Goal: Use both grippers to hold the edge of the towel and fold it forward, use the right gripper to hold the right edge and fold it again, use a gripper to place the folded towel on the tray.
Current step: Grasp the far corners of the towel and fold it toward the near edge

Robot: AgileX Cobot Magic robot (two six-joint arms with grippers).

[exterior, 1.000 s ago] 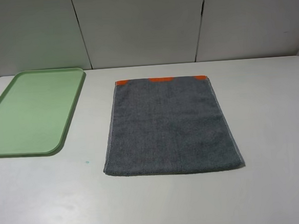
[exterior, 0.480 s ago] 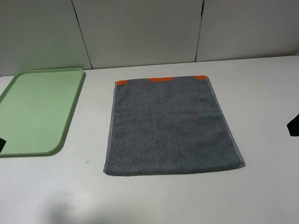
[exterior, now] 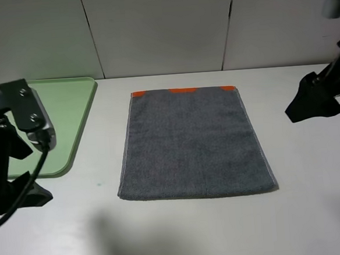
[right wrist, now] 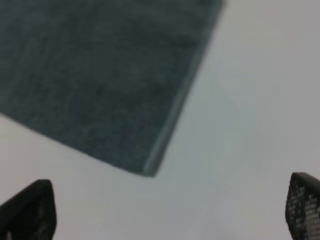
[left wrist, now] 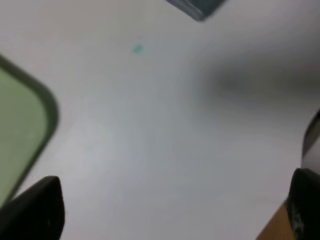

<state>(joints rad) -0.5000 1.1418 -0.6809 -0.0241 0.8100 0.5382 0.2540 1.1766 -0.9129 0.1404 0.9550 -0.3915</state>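
Both arms have swung in over the desk: left arm across the tray, right arm right of the towel. Left jaws and right jaws gape wide, empty (wrist views blurred; seemingly touching nothing). Towel flat mid-desk, grey terry rectangle, orange far band; tray smooth green, rounded.

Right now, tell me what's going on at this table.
Two robot arms are set to fold a towel, but no fold has been made yet. The grey towel lies flat on the white table, its orange band at the far edge. The left gripper hangs near a corner of the green tray, and the right gripper hangs off the towel's right side. Both are open and hold nothing.
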